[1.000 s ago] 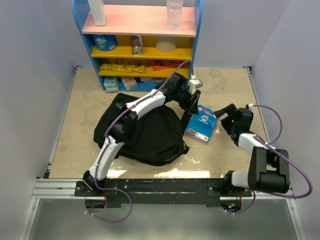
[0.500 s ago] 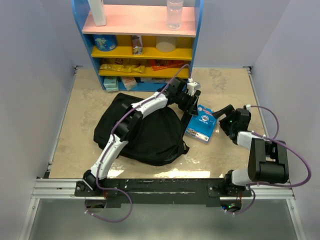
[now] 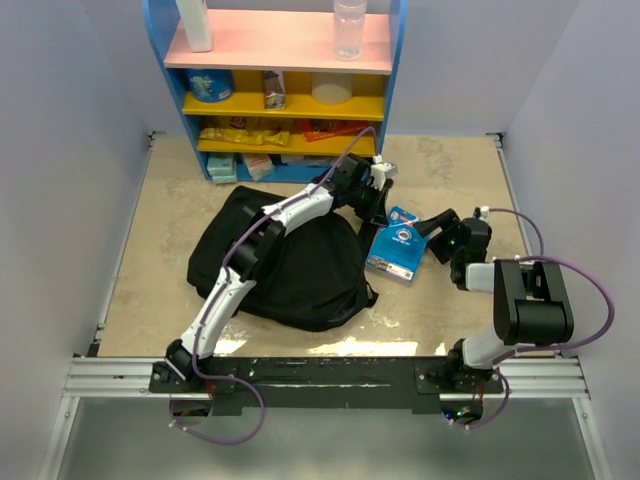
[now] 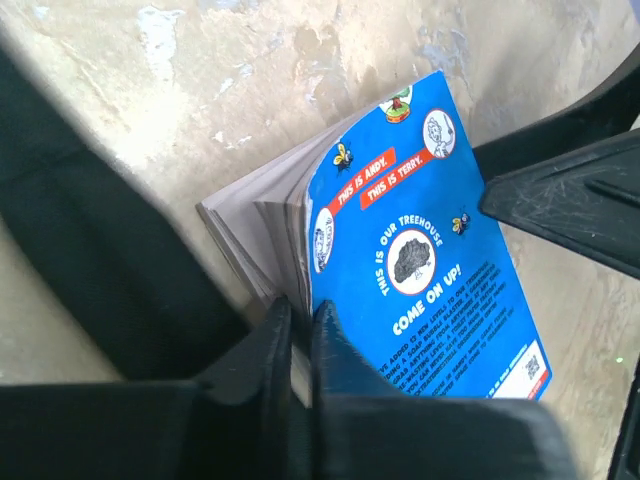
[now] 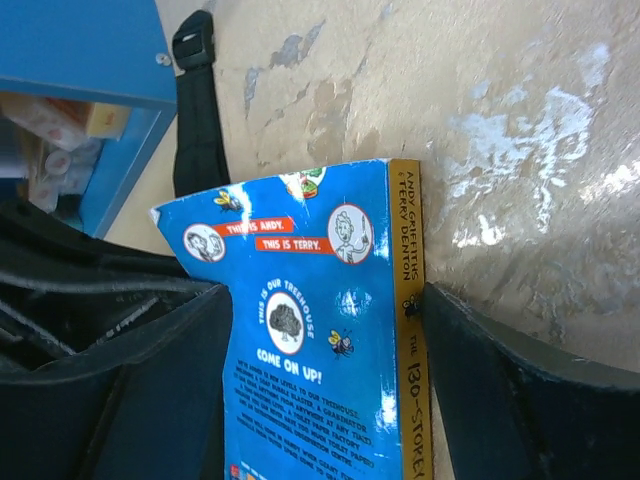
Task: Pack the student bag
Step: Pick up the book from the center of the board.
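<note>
The student bag [image 3: 290, 265] lies flat in the middle of the table, a large black backpack. A blue paperback book [image 3: 398, 248] rests just right of it, its pages fanned [image 4: 250, 215]. My left gripper [image 3: 375, 208] reaches over the bag and is shut on the book's cover edge [image 4: 300, 310]. The right gripper [image 3: 437, 232] comes in from the right. It straddles the book [image 5: 320, 330] across its width with wide jaws [image 5: 328, 290], still open: one finger is by the yellow spine [image 5: 412, 330], the other by the page edge. Black bag fabric [image 5: 60, 270] shows at the left.
A blue shelf unit [image 3: 285, 90] stands at the back with snacks, a clear bottle [image 3: 349, 28] and a white bottle [image 3: 195, 22] on top. One black bag strap [image 5: 195, 110] lies on the table towards the shelf's foot [image 5: 80, 50]. Grey walls close in both sides.
The left gripper has shut on the book's cover. The right gripper moved left to the book and narrowed around it. The book shifted slightly left towards the bag.
</note>
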Motion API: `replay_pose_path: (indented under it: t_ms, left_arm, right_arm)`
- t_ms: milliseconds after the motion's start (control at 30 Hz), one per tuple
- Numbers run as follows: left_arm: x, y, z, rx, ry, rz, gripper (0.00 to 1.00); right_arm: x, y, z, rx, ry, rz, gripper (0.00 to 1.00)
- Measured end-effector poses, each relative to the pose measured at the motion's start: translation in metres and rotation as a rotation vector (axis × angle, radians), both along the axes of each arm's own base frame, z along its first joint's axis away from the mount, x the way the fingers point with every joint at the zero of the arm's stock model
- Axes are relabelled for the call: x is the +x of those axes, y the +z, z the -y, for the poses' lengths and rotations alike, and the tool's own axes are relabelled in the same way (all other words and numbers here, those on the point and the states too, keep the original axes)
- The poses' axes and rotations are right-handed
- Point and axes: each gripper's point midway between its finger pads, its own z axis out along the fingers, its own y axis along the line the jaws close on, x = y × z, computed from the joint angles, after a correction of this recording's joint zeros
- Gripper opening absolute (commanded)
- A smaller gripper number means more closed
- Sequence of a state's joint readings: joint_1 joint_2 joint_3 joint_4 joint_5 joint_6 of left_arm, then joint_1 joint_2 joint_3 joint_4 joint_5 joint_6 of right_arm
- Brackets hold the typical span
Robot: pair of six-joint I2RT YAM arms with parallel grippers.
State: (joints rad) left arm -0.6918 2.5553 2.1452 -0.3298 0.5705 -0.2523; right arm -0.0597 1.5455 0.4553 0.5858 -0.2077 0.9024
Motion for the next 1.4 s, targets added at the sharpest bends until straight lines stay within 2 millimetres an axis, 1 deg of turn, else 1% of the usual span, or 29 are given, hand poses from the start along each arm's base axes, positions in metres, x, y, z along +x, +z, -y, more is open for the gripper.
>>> replay_pose_path:
  t_ms: [233,267,400,433,467,533,667,733,800,867,1000,1033,1100,1133,1200,1233,1267,1300,1333,1367,1400]
  left_arm:
    - [0.0,0.001,-0.001,-0.024,-0.016,0.006,0.0]
    - [0.0,0.003,-0.001,-0.027,-0.018,0.01,0.0]
    - [-0.005,0.01,-0.004,-0.032,-0.036,0.037,0.0]
    - [-0.006,0.014,-0.006,-0.035,-0.042,0.049,0.0]
    - [-0.009,0.02,-0.007,-0.037,-0.052,0.063,0.0]
    - [-0.015,0.034,-0.008,-0.047,-0.074,0.08,0.0]
    - [-0.031,0.076,-0.003,-0.093,-0.14,0.126,0.0]
    - [-0.037,0.091,-0.001,-0.109,-0.161,0.148,0.0]
    - [-0.04,0.099,0.0,-0.114,-0.171,0.166,0.0]
    - [-0.041,0.1,0.0,-0.113,-0.174,0.168,0.0]
    - [-0.042,0.099,-0.002,-0.112,-0.178,0.157,0.0]
    - [-0.043,0.099,-0.001,-0.113,-0.179,0.157,0.0]
    - [-0.044,0.099,-0.001,-0.115,-0.182,0.156,0.0]
    - [-0.044,0.099,-0.001,-0.115,-0.183,0.156,0.0]
    - [-0.043,0.099,-0.001,-0.115,-0.182,0.156,0.0]
    - [-0.043,0.099,-0.001,-0.113,-0.181,0.154,0.0]
    - [-0.044,0.098,-0.002,-0.109,-0.18,0.151,0.0]
    - [-0.045,0.096,-0.002,-0.103,-0.179,0.147,0.0]
    - [-0.045,0.094,-0.003,-0.096,-0.178,0.144,0.0]
    - [-0.046,0.091,-0.004,-0.085,-0.175,0.141,0.03]
    - [-0.047,0.088,-0.006,-0.073,-0.172,0.134,0.16]
  right_arm:
    - [-0.012,0.002,-0.006,0.023,0.017,0.03,0.74]
    - [-0.014,0.003,-0.006,0.024,0.019,0.033,0.76]
    - [-0.02,0.005,-0.009,0.028,0.038,0.036,0.79]
    - [-0.022,0.006,-0.01,0.027,0.044,0.035,0.82]
    - [-0.023,0.008,-0.011,0.027,0.05,0.034,0.84]
    - [-0.025,0.011,-0.012,0.024,0.061,0.04,0.88]
    - [-0.026,0.024,-0.011,0.016,0.067,0.074,0.92]
    - [-0.025,0.027,-0.011,0.015,0.074,0.087,0.92]
    - [-0.026,0.029,-0.011,0.018,0.082,0.093,0.92]
    - [-0.026,0.028,-0.009,0.021,0.083,0.093,0.9]
    - [-0.027,0.028,-0.012,0.051,0.106,0.116,0.81]
    - [-0.028,0.029,-0.015,0.069,0.117,0.133,0.77]
    - [-0.029,0.03,-0.021,0.115,0.141,0.158,0.73]
    - [-0.029,0.029,-0.024,0.134,0.148,0.168,0.69]
    - [-0.031,0.025,-0.027,0.187,0.155,0.185,0.64]
    - [-0.032,0.019,-0.029,0.222,0.155,0.178,0.52]
    - [-0.034,0.014,-0.032,0.266,0.155,0.165,0.44]
    - [-0.037,0.007,-0.036,0.311,0.156,0.142,0.37]
    - [-0.04,-0.001,-0.039,0.362,0.152,0.109,0.34]
    - [-0.043,-0.006,-0.043,0.413,0.15,0.08,0.31]
    - [-0.046,-0.01,-0.046,0.453,0.152,0.056,0.2]
